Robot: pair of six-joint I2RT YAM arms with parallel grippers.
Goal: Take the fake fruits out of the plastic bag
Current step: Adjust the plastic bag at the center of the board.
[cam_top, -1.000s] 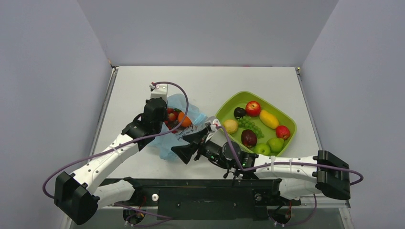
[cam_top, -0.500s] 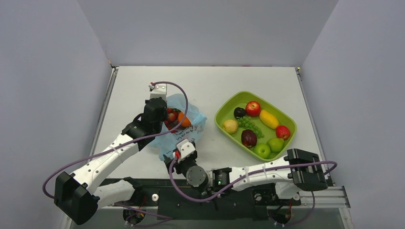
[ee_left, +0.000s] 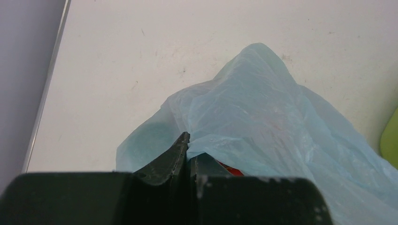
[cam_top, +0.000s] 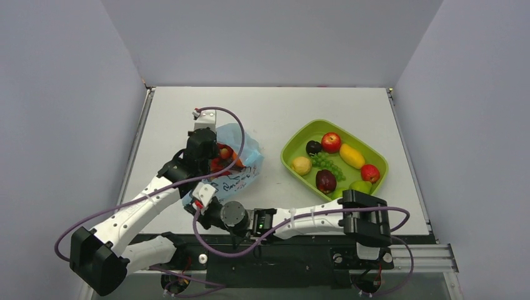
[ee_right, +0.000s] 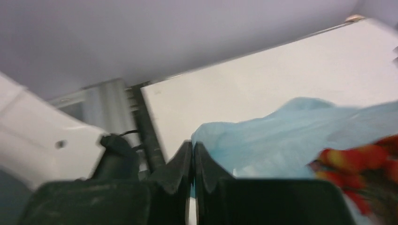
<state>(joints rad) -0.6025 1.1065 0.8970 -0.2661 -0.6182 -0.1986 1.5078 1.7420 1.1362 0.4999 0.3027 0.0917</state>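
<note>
I am viewing a pale grey table [cam_top: 187,106] closed in by plain grey walls [cam_top: 269,37]. A thin, crinkly light-blue plastic bag [cam_top: 240,169] with black line drawings is lying left of centre. The left gripper [ee_left: 187,140] is pinching its far rim shut. The right gripper [ee_right: 192,147] is closed on its near corner, as far as a blurred view allows. I judge the risk to be slippage or tearing: both holds are on film alone, and a sudden tip could send fruit rolling off the left edge. The bag is holding small glossy fake fruits [cam_top: 219,159], red and orange showing. A green tray [cam_top: 284,150] to the right, well apart from the bag, is carrying a red apple [cam_top: 330,142], yellow mango [cam_top: 352,156], lemon [cam_top: 302,165] and green grapes [cam_top: 326,162].
</note>
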